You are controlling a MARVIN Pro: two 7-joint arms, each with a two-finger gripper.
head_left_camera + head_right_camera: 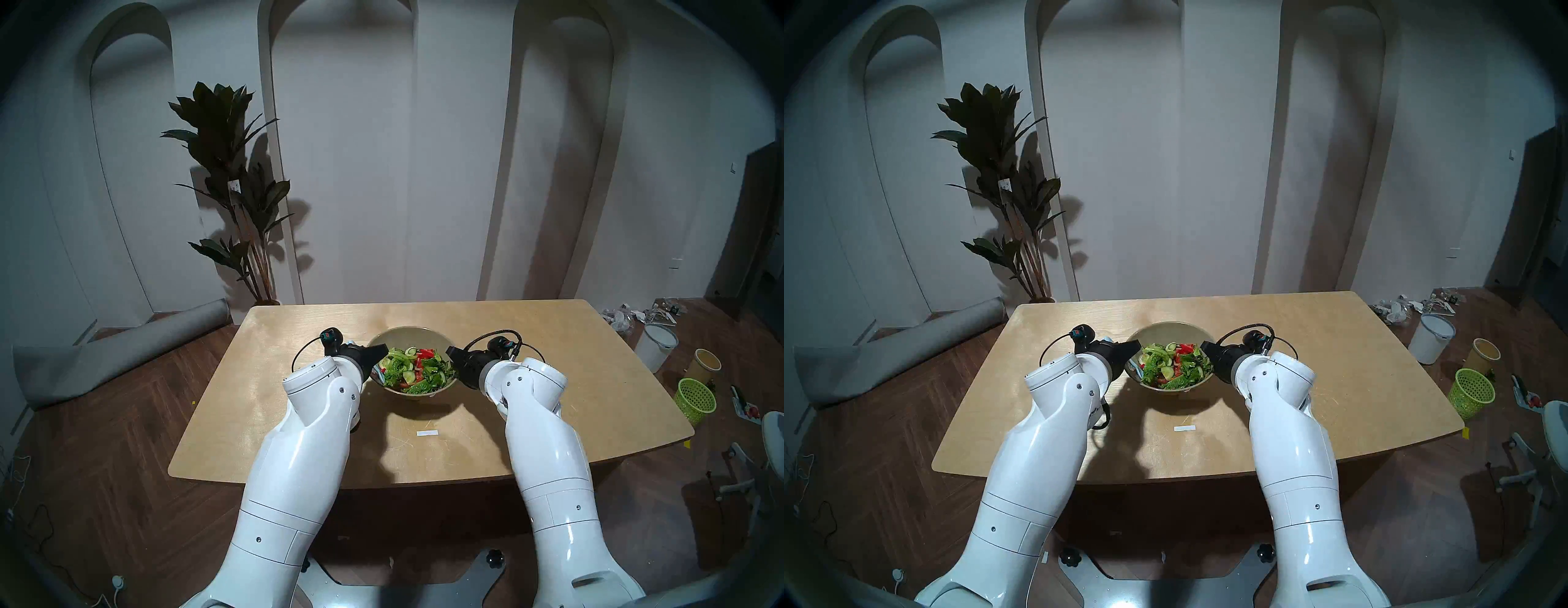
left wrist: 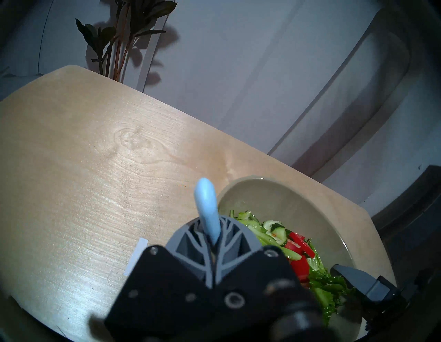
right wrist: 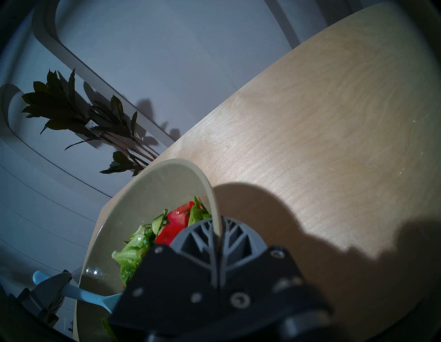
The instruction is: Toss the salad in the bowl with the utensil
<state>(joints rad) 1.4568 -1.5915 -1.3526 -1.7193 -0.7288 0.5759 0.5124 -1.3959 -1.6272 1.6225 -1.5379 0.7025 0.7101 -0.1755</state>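
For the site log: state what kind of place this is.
Probably a home-style room used as a test space: a wooden table, a potted plant by arched wall panels, and clutter with a green basket on the floor.

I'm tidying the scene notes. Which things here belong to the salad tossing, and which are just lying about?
Part of the job:
- salad
- beige bowl, rim pinched by right gripper
- pale blue utensil, held by left gripper

Lying about:
- white tape strip on the table
- lime-green mesh basket, white bucket, tan wastebasket, on the floor
- potted plant
- rolled mat
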